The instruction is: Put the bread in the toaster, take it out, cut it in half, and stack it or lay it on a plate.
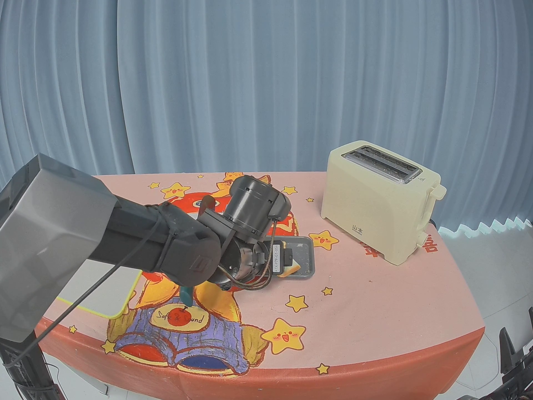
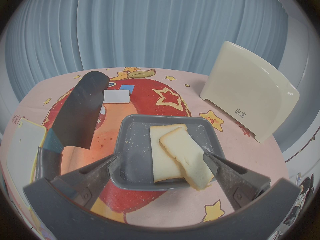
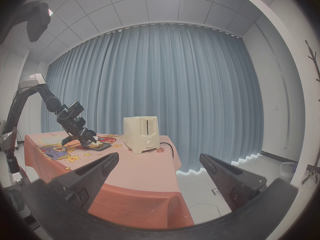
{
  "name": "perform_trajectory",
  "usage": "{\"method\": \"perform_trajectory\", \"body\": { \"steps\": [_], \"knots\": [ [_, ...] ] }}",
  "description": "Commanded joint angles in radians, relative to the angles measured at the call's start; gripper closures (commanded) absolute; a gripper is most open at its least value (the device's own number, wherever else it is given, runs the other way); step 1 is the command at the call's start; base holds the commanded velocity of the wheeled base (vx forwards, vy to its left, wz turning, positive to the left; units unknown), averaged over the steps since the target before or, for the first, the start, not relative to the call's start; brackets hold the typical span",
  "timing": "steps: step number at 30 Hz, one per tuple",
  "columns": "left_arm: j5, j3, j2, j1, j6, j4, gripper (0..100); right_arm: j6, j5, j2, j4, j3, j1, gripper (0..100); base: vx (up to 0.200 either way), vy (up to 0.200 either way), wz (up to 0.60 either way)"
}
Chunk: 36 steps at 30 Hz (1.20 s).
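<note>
While left jaws gape over bread [image 2: 186,154] in grey tray [image 2: 133,150] (two overlapping slices), right jaws gape too.

Dark grey arm [image 1: 166,245], seemingly black cables [image 1: 265,276]

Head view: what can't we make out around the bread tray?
- Head view: left arm covers most of the bread, tray and cutting board.
- Left wrist view: upper slice overlaps part of the lower slice.
- Toaster slots: depths unseen from the head view's angle.
</note>
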Motion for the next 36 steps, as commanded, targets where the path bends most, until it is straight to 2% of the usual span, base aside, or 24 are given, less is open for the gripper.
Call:
{"method": "perform_trajectory", "body": {
  "steps": [1, 23, 26, 33, 36],
  "knots": [
    [0.001, 0.011, -0.003, -0.002, 0.0, 0.002, 0, 0.0, 0.0, -0.016, 0.0, 0.018, 0.0, 0, 0.0, 0.0, 0.0],
    [0.005, -0.004, -0.012, 0.027, 0.006, 0.002, 0, 0.0, 0.0, -0.016, 0.0, 0.018, 0.0, 0, 0.0, 0.0, 0.0],
    [0.002, 0.017, -0.015, 0.017, 0.005, 0.005, 0, 0.0, 0.0, -0.016, 0.0, 0.018, 0.0, 0, 0.0, 0.0, 0.0],
    [0.002, 0.079, -0.056, -0.063, 0.002, 0.042, 0, 0.001, 0.0, -0.016, 0.0, 0.018, 0.0, 0, 0.0, 0.0, 0.0],
    [0.002, 0.082, -0.061, -0.068, 0.005, 0.051, 0, 0.0, 0.0, -0.016, 0.0, 0.018, 0.0, 0, 0.0, 0.0, 0.0]
  ]
}}
